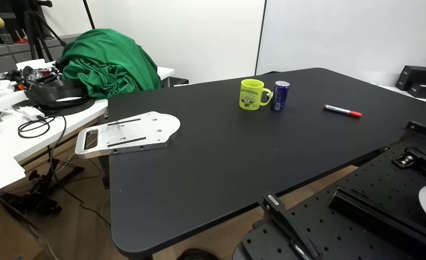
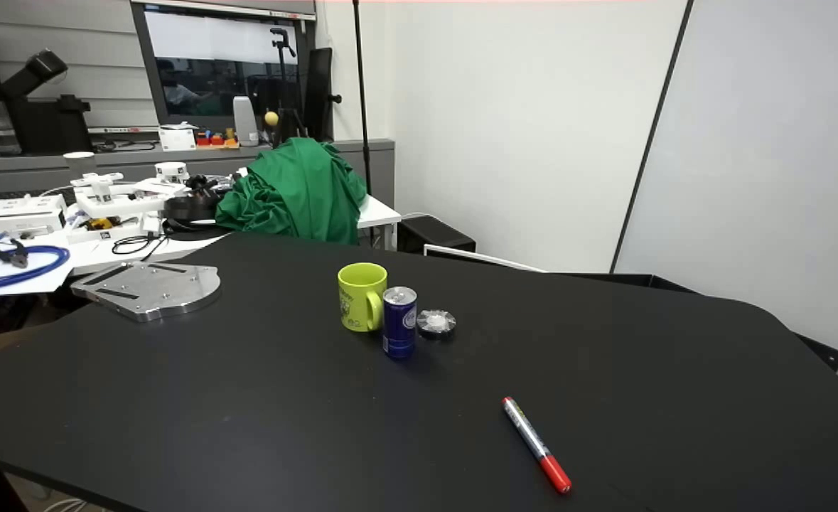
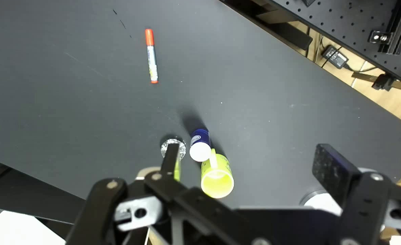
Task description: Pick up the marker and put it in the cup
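The marker lies flat on the black table, a thin stick with a grey printed barrel and a red cap; it shows in both exterior views [image 1: 343,111] [image 2: 532,439] and at the upper left of the wrist view [image 3: 152,59]. The yellow-green cup stands upright, its handle towards a blue can, in both exterior views [image 1: 249,96] [image 2: 356,302] and the wrist view [image 3: 218,182]. My gripper [image 3: 249,158] is open and empty, high above the table. In the wrist view the cup appears between its fingers, and the marker is away from them. The gripper is outside both exterior views.
The blue can [image 1: 280,96] [image 2: 399,327] stands close beside the cup's handle. A small round wrapped disc [image 2: 436,323] lies just past the can. A silver metal plate [image 1: 137,131] lies at the table's [image 1: 213,173] left end, overhanging the edge. A perforated black base [image 1: 328,231] adjoins the table.
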You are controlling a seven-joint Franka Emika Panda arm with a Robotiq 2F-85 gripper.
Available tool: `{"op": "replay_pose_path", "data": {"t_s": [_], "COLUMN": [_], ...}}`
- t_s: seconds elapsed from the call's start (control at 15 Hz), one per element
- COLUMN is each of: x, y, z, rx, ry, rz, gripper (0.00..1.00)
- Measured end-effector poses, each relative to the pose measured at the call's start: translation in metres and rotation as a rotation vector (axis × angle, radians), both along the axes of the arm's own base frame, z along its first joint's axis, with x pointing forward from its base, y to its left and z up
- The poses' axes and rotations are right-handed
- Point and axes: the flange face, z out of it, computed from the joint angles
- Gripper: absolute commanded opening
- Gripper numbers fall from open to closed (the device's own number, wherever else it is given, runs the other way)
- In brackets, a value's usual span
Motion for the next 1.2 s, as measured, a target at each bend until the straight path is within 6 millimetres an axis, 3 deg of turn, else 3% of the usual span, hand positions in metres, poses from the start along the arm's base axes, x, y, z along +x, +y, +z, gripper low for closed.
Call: {"op": "replay_pose_path", "data": {"t_s": [0.2, 0.4, 1.2], "x": [-0.002, 0.002, 0.016], "y": [-0.04, -0.067, -0.073], "z": [0.022, 0.029, 0.028], "rx": [0.058, 0.11, 0.075], "ry": [-0.013, 0.0, -0.011], "rz": [-0.025, -0.068, -0.038], "gripper": [1.0, 1.0, 1.0]}}
